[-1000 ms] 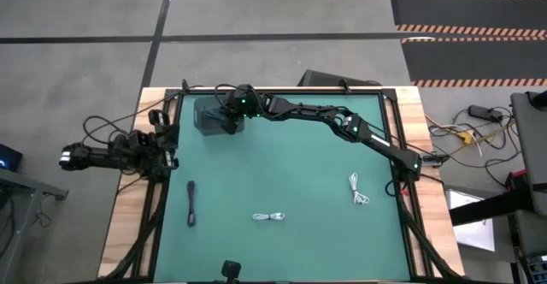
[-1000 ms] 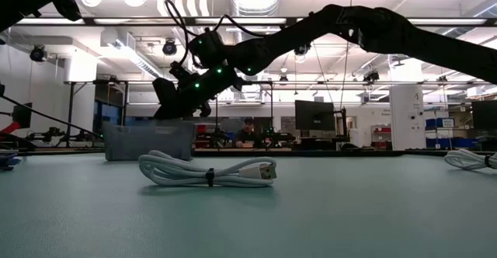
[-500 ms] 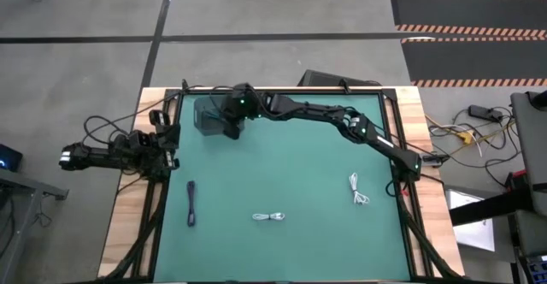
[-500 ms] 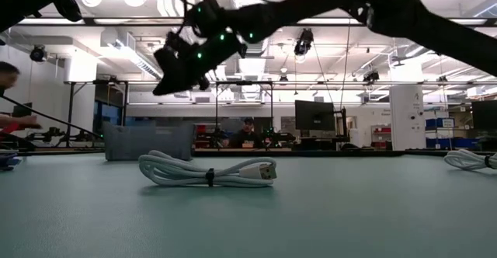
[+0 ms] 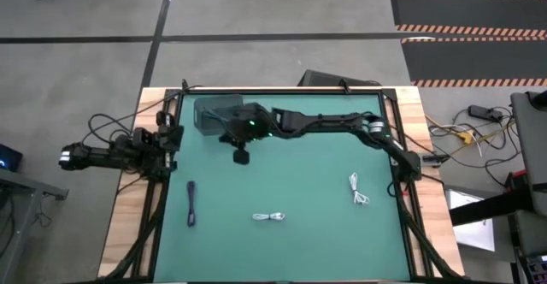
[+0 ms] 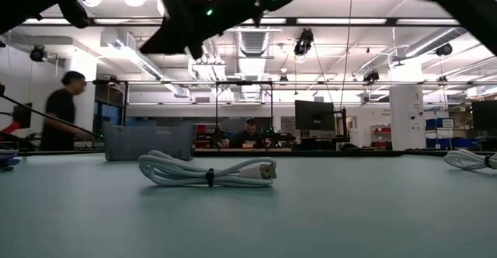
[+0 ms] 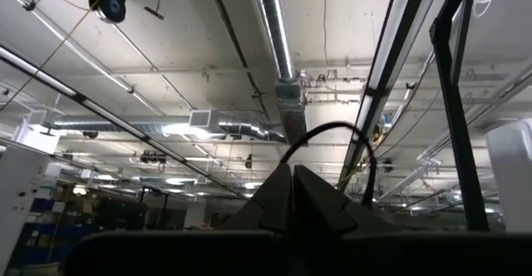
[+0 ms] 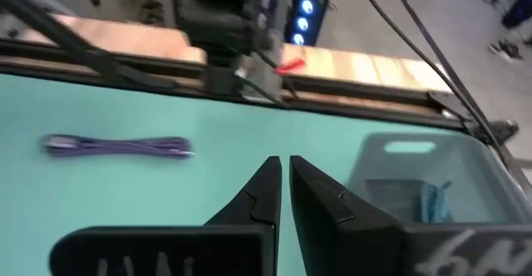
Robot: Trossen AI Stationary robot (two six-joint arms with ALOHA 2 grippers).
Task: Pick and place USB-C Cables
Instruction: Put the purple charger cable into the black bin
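Observation:
My right gripper hangs shut and empty above the green mat, just near of the dark grey box; in the low view it is high up. Its wrist view shows one dark slim cable lying flat on the mat and the box with something bluish inside. That dark cable lies near the left edge. One white looped cable lies near the near edge, a second white cable toward the right. My left gripper waits shut at the table's left edge, pointing up.
The box stands at the mat's far left part. The wooden table border and a black frame run round the mat. A person walks behind the table; another sits farther back. Open mat lies between the cables.
My right gripper has risen from the box and moved toward the table's near edge, clear of the box's rim. The cables on the mat have stayed where they were. A person has walked into the room behind the table.

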